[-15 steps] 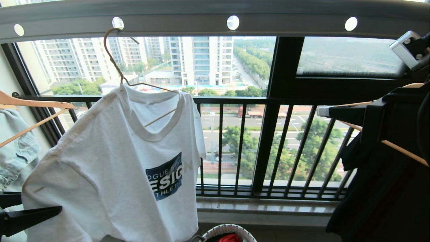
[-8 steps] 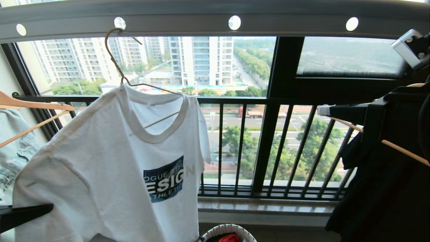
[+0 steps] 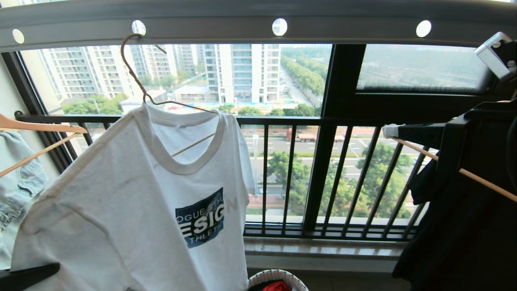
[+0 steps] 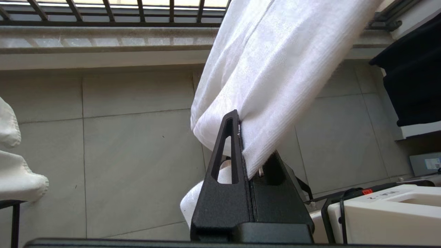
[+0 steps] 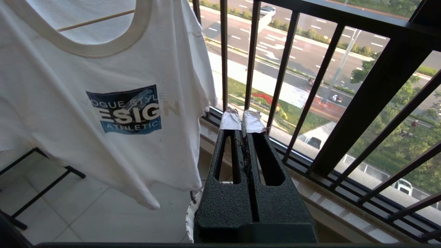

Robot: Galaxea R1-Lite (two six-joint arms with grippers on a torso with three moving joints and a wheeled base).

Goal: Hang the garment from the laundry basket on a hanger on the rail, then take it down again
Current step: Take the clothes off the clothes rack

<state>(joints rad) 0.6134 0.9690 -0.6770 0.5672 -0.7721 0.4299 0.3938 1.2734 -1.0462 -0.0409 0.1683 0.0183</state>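
With the left hand (image 4: pixel 243 151) clamped on the garment's (image 3: pixel 133 210) sleeve, take-down begins; next, pull it off the hanger (image 3: pixel 139 81) above.

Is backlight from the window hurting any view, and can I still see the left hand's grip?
Head view: bright window, yet the T-shirt print reads clearly; black shirt is featureless. Left wrist view: evenly lit, left hand visibly pinching white cloth. Right wrist view: clear.

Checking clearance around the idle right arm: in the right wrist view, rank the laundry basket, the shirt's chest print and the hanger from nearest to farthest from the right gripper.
From the right gripper:
1. laundry basket, just below the fingers.
2. chest print, off to the side.
3. hanger, up inside the collar.
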